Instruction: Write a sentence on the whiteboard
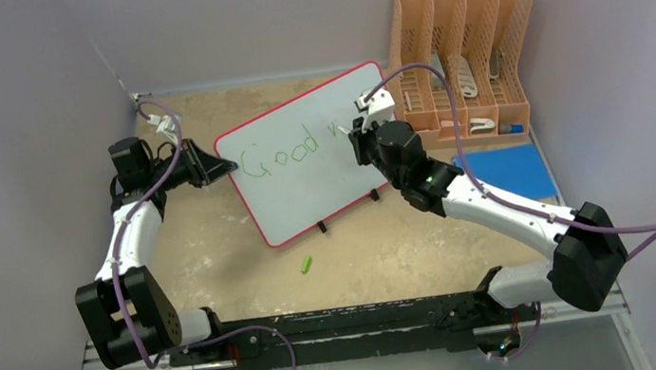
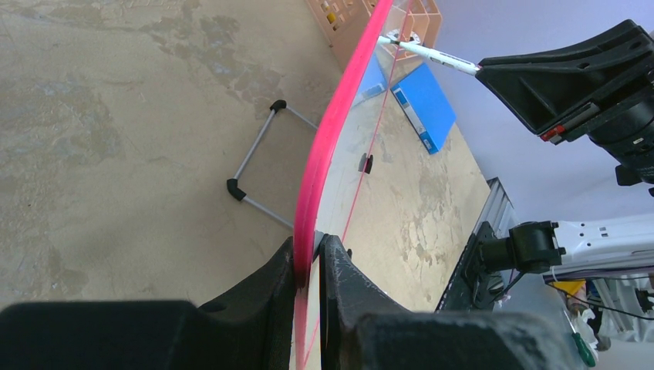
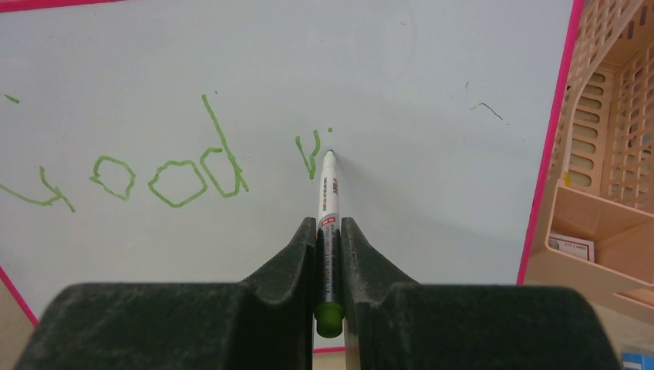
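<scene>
On the left, you had the left gripper (image 2: 310, 254) pinched shut on the thin red rim of the whiteboard (image 1: 325, 190), at its left edge, steadying it. The board stood propped on its wire stand, tilted back, with its long axis running from that gripper up and away to the right.

Across the board, the sentence (image 3: 154, 173) read "Good" in green, then a "v" and the dot of an "i" just beside it. The green marker (image 3: 329, 202) pointed straight out of the right gripper (image 3: 329, 231), whose fingers were closed tight on its barrel. The tip sat just under that dot and looked to be touching the surface.

The coming stroke turned on this: the bare board lay to the right of the tip, along the same line as the letters. I judged the space between the tip and the right rim tight for the rest of the word. The right arm was the only one placed to write; the left was taken up with the hold.

Further right, the orange file organiser (image 1: 463, 43) stood just beside the board's far right edge. The blue folder (image 1: 509, 171) lay flat near the right arm. The green marker cap (image 1: 306, 264) lay on the table in front of the board.
</scene>
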Available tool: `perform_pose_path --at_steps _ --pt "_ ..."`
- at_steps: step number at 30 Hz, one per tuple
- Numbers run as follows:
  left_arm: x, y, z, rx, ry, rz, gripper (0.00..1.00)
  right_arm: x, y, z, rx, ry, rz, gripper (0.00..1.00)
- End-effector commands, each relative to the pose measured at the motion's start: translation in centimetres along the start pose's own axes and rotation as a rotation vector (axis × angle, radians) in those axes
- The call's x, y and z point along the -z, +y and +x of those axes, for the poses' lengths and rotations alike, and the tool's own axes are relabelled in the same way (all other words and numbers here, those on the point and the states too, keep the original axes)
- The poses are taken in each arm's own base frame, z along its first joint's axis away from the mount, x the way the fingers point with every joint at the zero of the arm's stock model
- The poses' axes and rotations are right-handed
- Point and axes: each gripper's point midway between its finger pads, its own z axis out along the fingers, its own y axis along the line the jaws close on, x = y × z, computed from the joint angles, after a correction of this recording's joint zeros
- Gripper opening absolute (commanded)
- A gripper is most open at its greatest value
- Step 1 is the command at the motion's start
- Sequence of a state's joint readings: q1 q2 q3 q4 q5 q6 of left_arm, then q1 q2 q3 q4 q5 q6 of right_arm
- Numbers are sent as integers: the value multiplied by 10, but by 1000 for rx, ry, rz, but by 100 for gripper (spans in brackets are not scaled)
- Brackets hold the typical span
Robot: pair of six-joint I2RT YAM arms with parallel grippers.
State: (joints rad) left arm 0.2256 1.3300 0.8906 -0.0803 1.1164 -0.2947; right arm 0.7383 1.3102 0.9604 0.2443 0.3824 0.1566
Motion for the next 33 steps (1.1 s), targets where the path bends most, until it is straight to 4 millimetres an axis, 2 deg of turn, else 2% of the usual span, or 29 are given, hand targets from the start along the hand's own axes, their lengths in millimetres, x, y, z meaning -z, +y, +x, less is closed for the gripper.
perform_pose_path --at_steps 1,10,33 --pt "-3 3 1 -17 9 -31 0 -3 2 -30 -27 -81 2 0" --pt "-3 2 1 -19 9 -30 0 -4 2 -30 -22 -78 5 0" --pt "-3 3 1 -16 8 -36 0 7 -2 9 -42 23 -3 0"
